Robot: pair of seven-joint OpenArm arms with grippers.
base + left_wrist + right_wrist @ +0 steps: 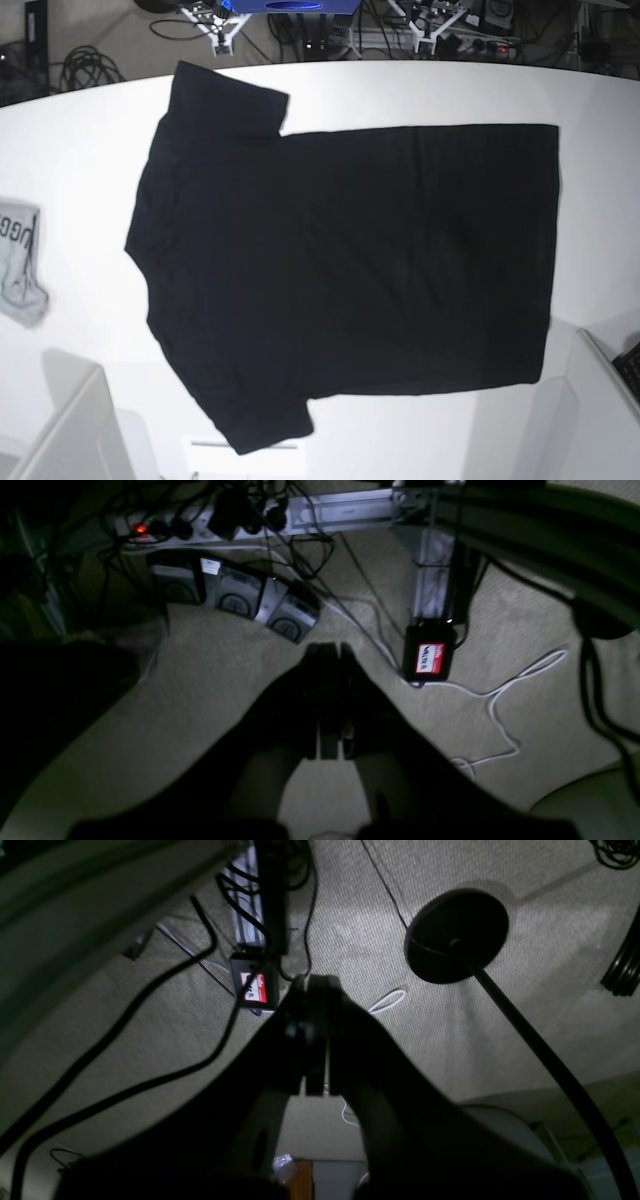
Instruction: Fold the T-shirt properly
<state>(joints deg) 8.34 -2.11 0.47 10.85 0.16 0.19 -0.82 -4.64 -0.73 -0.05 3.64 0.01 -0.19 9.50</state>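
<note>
The black T-shirt (350, 265) lies spread flat on the white table (80, 150) in the base view, plain side up. Its collar end and sleeves point left and its hem lies at the right. Both grippers show at the top edge of the base view. My left gripper (330, 649) appears in the left wrist view, shut with nothing between its fingers, hanging over carpeted floor. My right gripper (316, 982) looks the same in the right wrist view: shut, holding nothing, above the floor. Both are away from the shirt.
A small grey garment (20, 262) lies at the table's left edge. Pale arm parts fill the bottom corners (60, 430) (600, 400). On the floor are foot pedals (235, 597), a power strip (200, 522), cables and a black round stand base (456, 935).
</note>
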